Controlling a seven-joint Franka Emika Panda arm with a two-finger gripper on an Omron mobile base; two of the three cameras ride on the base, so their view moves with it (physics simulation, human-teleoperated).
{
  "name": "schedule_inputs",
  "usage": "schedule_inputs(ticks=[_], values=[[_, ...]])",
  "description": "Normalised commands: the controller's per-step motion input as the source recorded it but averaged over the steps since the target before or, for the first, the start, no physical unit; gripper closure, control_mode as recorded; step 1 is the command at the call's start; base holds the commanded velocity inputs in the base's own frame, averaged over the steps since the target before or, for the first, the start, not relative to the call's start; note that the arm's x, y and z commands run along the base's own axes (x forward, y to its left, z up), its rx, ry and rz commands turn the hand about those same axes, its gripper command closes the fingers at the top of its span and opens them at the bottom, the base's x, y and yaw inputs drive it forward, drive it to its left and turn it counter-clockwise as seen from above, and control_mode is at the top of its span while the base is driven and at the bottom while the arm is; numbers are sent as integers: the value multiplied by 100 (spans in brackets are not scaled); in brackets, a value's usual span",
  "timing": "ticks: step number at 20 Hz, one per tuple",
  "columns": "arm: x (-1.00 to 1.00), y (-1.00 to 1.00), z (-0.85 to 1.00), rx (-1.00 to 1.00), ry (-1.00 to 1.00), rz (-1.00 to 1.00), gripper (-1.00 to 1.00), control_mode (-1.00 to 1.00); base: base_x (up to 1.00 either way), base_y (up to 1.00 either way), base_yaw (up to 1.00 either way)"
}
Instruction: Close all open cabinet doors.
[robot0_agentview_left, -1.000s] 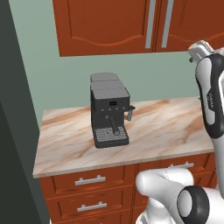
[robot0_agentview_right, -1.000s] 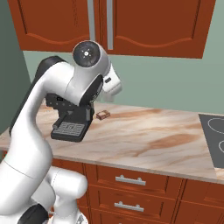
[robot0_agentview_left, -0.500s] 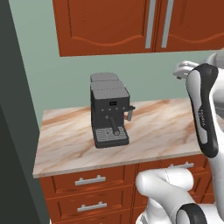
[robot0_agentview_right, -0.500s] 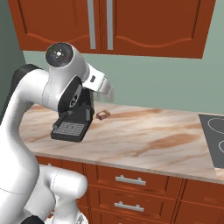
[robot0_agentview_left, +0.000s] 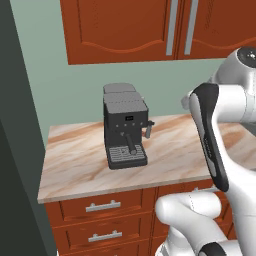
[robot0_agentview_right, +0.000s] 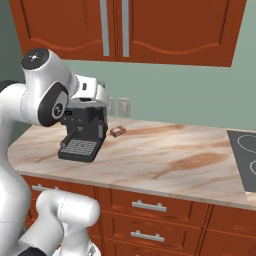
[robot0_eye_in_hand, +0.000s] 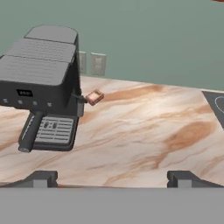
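Hovering wide open and empty at the bottom of the hand view, the gripper could clip the coffee machine on the tabletop swinging up to the cabinet doors.

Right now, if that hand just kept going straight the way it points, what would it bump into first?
Probably the marble countertop, just right of the espresso machine; the hand points forward and slightly down over it. Depth is hard to judge.

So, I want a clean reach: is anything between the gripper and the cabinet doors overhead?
Nothing visible: the gripper, fingers wide apart, faces the coffee machine on the counter; the cabinet doors hang above it.
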Motion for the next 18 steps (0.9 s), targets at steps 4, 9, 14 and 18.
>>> schedule_inputs(ticks=[4, 9, 14, 18], values=[[0, 0, 0, 0, 0, 0, -100, -100, 0, 0, 0], [0, 0, 0, 0, 0, 0, -100, -100, 0, 0, 0], [0, 0, 0, 0, 0, 0, -100, -100, 0, 0, 0], [0, 0, 0, 0, 0, 0, -100, -100, 0, 0, 0]])
